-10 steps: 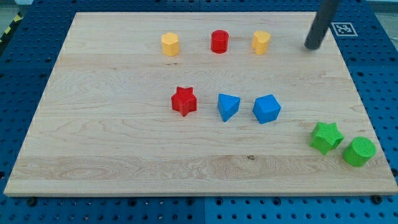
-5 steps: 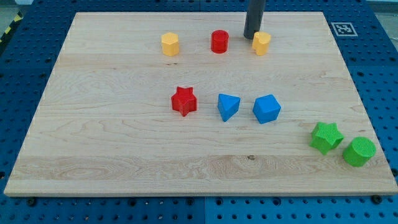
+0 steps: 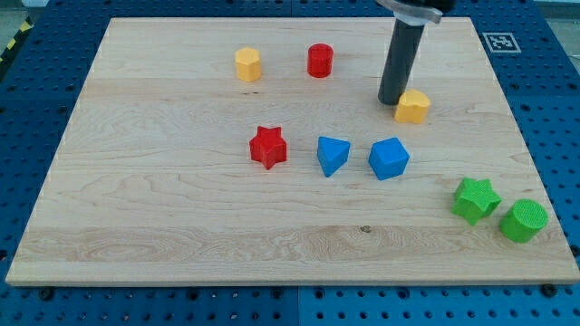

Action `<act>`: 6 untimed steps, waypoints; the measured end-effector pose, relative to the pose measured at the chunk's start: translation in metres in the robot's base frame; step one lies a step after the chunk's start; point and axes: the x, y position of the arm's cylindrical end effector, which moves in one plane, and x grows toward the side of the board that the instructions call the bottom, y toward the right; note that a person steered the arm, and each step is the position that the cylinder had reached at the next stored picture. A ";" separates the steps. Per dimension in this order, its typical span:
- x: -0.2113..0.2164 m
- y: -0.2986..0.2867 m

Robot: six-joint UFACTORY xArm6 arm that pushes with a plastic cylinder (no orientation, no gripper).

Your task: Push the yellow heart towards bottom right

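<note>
The yellow heart (image 3: 413, 106) lies on the wooden board (image 3: 163, 208), right of centre in the upper half. My tip (image 3: 391, 100) stands at the heart's upper left edge, touching it or nearly so. The dark rod rises from there to the view's top. The heart sits above and slightly right of the blue block (image 3: 389, 158).
A yellow hexagonal block (image 3: 247, 64) and a red cylinder (image 3: 319, 60) sit near the top. A red star (image 3: 268, 147) and a blue triangular block (image 3: 332, 155) lie mid-board. A green star (image 3: 476, 199) and a green cylinder (image 3: 524, 220) sit at the lower right.
My tip came from the top right to the heart's upper left, then moved down and right. The yellow heart slid down and right with it. Other blocks stayed put.
</note>
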 end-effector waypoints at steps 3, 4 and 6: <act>-0.014 0.045; -0.014 0.036; 0.036 0.047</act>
